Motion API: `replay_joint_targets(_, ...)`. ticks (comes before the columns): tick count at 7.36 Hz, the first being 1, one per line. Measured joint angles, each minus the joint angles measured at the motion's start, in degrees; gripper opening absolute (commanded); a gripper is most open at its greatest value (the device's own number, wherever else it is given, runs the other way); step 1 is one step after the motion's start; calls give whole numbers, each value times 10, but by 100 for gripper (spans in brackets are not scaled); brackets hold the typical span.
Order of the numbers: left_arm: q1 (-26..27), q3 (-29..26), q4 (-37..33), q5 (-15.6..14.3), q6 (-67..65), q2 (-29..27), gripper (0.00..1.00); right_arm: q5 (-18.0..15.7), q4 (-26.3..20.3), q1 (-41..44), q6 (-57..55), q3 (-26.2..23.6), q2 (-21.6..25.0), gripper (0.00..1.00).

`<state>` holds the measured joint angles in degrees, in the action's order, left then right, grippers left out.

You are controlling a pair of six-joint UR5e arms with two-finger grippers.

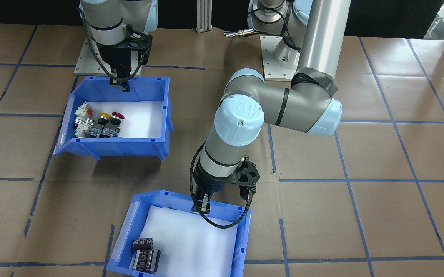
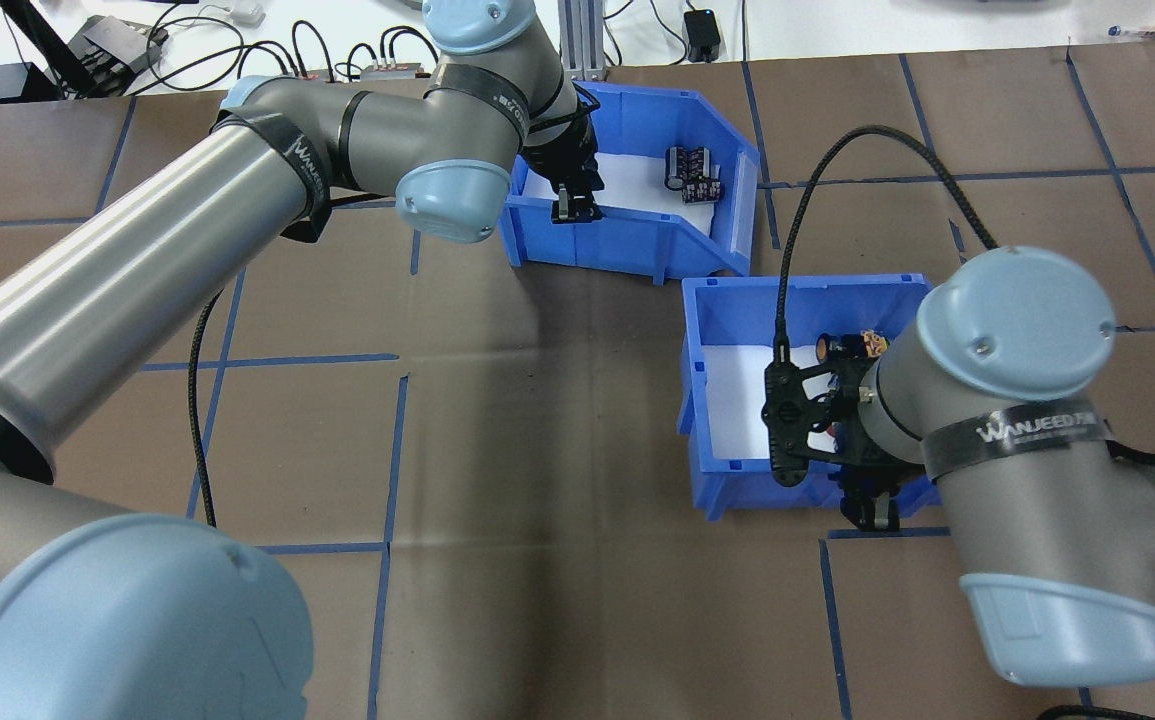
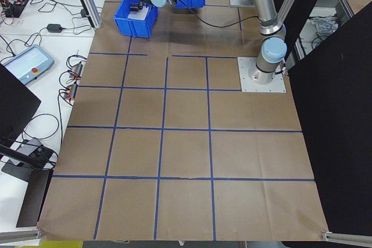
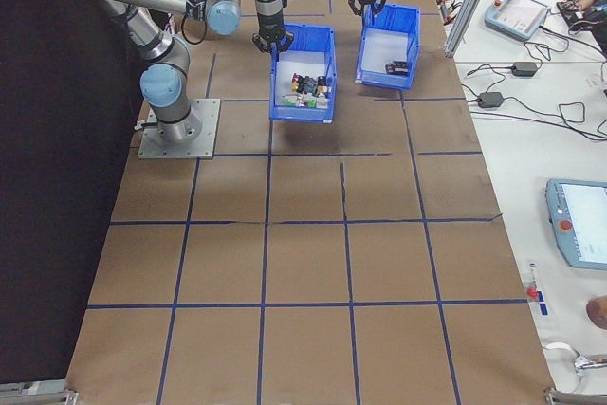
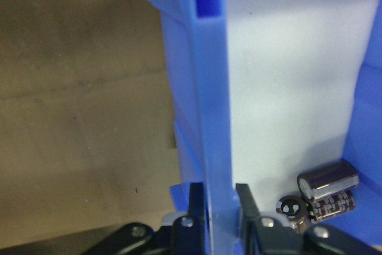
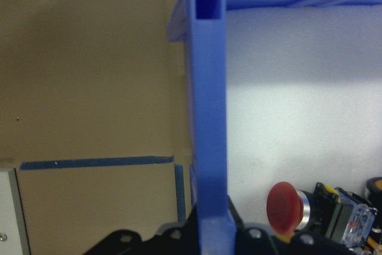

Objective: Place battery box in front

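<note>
The battery box (image 1: 183,234), with its capacitor-like batteries (image 1: 145,254), is seen far out on the table, ahead of the switch box (image 1: 116,117). Its back wall is pinched by the left gripper (image 1: 205,206), so release appears outstanding. The switch box's rear wall is likewise clamped by the right gripper (image 1: 123,82).

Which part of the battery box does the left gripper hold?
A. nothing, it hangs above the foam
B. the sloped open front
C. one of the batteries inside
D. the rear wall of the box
D: in the left wrist view the left gripper has a finger on each side of the battery box wall, away from the batteries.
</note>
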<state>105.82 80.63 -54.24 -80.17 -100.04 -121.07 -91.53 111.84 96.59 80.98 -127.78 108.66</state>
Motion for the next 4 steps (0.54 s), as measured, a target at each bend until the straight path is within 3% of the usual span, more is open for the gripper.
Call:
replay_joint_targets(2, -15, 20, -24, -11, 28, 43, 63, 0, 5, 59, -57, -7, -1, 2)
replay_joint_targets(3, -34, 39, -50, -13, 80, 79, 69, 0, 6, 85, -81, -8, -4, 2)
replay_joint_targets(4, -56, 63, -77, -23, 154, 119, 100, 0, 8, 108, -102, -8, -10, 2)
